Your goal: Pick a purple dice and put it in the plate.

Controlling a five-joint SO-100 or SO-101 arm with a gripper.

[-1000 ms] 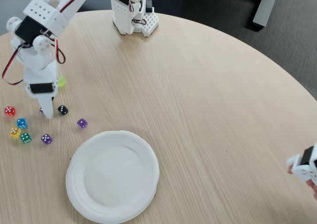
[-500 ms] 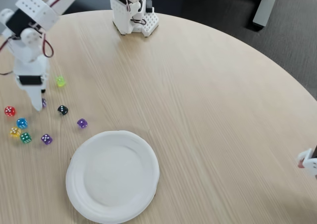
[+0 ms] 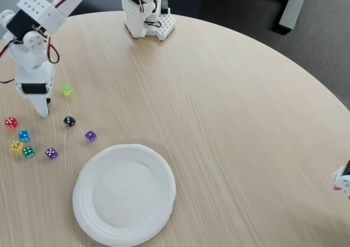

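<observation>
Your gripper's fingers at left edge, whether clamped unclear, purple sliver beside them, two purple dice lower left, plate bottom, no readable writing.

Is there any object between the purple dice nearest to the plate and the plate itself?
Nothing visible. The purple dice lies on bare table just up and left of the plate in the fixed view. The black die sits on its far side, away from the plate.
</observation>
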